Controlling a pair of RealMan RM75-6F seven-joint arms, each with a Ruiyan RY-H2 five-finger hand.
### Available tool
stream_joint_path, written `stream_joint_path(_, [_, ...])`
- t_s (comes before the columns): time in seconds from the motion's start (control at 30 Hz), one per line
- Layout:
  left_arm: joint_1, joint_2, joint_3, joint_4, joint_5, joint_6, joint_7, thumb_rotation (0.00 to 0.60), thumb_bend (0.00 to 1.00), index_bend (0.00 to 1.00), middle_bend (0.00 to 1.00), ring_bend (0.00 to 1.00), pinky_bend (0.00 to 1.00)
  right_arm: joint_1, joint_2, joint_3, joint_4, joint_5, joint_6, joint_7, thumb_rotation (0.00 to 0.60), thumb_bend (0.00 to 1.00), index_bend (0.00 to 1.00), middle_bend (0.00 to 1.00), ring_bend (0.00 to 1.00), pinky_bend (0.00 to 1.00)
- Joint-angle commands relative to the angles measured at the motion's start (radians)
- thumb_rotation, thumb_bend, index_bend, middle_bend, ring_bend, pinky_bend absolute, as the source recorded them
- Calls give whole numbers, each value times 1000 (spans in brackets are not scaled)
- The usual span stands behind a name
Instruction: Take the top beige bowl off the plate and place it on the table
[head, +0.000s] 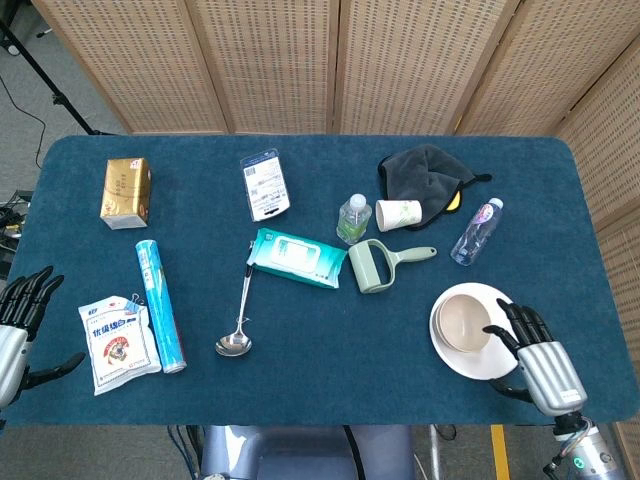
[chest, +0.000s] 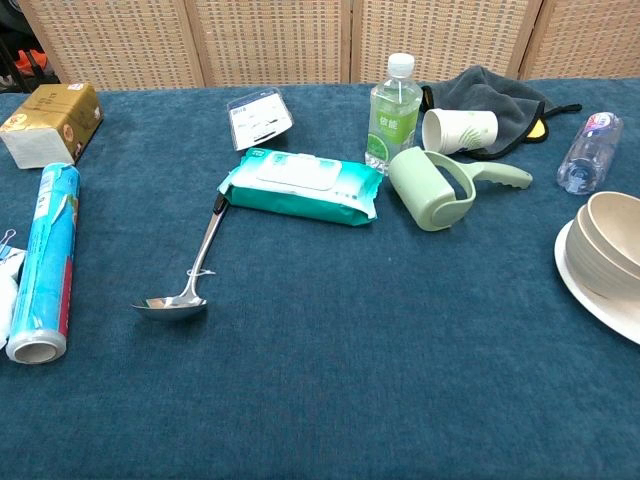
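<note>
Top beige round bowl (head: 464, 322) not yet lifted off white round plate (head: 500, 359). Right hand (head: 533, 358), fingers apart, empty, at bowl's 4 o'clock; grasp, lift, placing remain.

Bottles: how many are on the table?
2. A green-labelled bottle stands upright beside the paper cup. A clear bottle lies on its side, right of the dark cloth. None looks hidden.

We see ladle (head: 237, 322) beside wipes (head: 298, 257) | roller (head: 374, 265) by bottle (head: 353, 218) | cup (head: 398, 214) against cloth (head: 424, 170)
</note>
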Motion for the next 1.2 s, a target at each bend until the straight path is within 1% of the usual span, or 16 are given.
stream_joint_path(0.03, [-2, 2, -4, 0, -6, -7, -3, 600, 119, 0, 0, 0, 0, 43, -33, 8, 17, 28, -60, 37, 600, 0, 357, 24, 0, 55])
stream_joint_path(0.13, [-2, 3, -5, 0, -5, -10, -6, 600, 119, 0, 0, 0, 0, 60, -64, 13, 28, 50, -93, 47, 600, 17, 394, 24, 0, 55])
stream_joint_path(0.2, [-1, 4, -5, -1, -2, -11, -8, 600, 119, 0, 0, 0, 0, 67, -83, 16, 35, 65, -108, 56, 600, 69, 401, 24, 0, 55])
stream_joint_path(0.33, [1, 5, -5, 1, -1, -13, -8, 600, 119, 0, 0, 0, 0, 73, -101, 20, 45, 80, -116, 64, 600, 210, 409, 25, 0, 55])
stream_joint_path(0.47, [1, 5, -6, 1, 1, -13, -9, 600, 120, 0, 0, 0, 0, 78, -114, 23, 57, 93, -123, 68, 600, 266, 422, 25, 0, 55])
stream_joint_path(0.53, [2, 4, -7, 0, 3, -13, -9, 600, 120, 0, 0, 0, 0, 81, -120, 27, 66, 104, -130, 70, 600, 330, 426, 25, 0, 55])
stream_joint_path(0.6, [3, 5, -8, 1, 1, -14, -10, 600, 120, 0, 0, 0, 0, 84, -123, 31, 71, 115, -133, 75, 600, 361, 432, 25, 0, 56])
stream_joint_path(1.1, [5, 6, -14, 3, 2, -20, -12, 600, 120, 0, 0, 0, 0, 95, -160, 31, 126, 172, -175, 87, 600, 363, 433, 25, 0, 55])
stream_joint_path(1.2, [6, 6, -15, 2, 1, -20, -12, 600, 120, 0, 0, 0, 0, 98, -165, 31, 136, 178, -181, 96, 600, 363, 456, 25, 0, 55])
